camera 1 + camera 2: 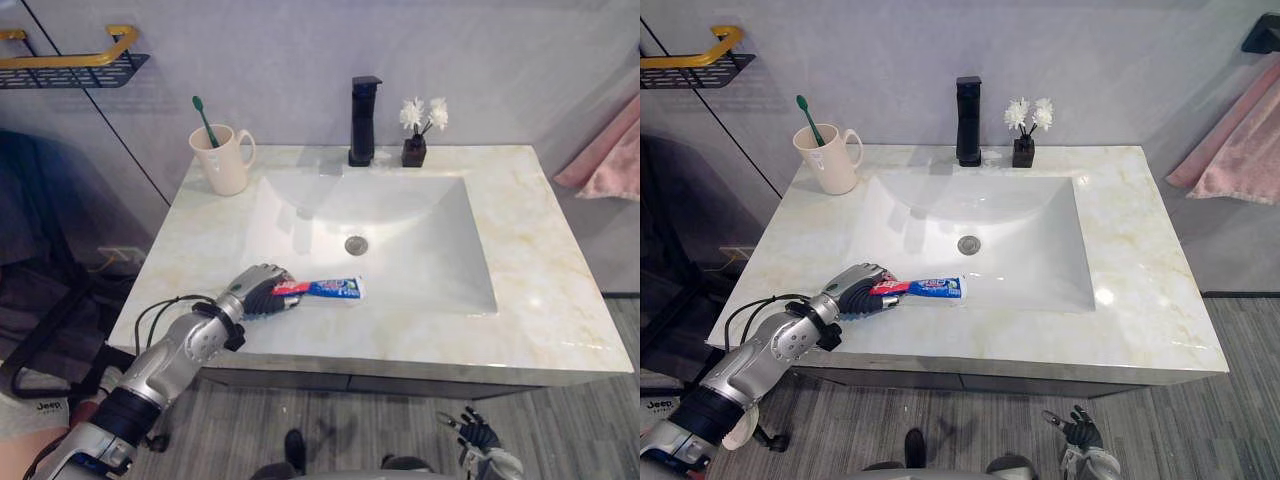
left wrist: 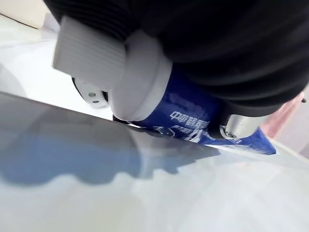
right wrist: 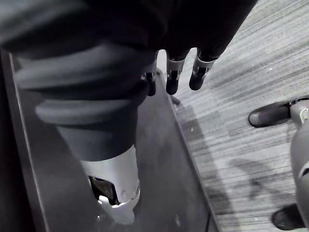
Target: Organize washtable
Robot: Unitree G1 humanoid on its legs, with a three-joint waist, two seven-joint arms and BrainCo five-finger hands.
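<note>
Left eye: left hand is clamped on the toothpaste at the sink's front-left rim. Grasp looks done, so I'd guess the lift is next, with open table along that side. Left wrist: fingers wrapped round the blue tube. Right wrist: right hand hangs loose and empty below the table's front edge.

Bathroom, marble washtable, black faucet, toothbrush cup
</note>
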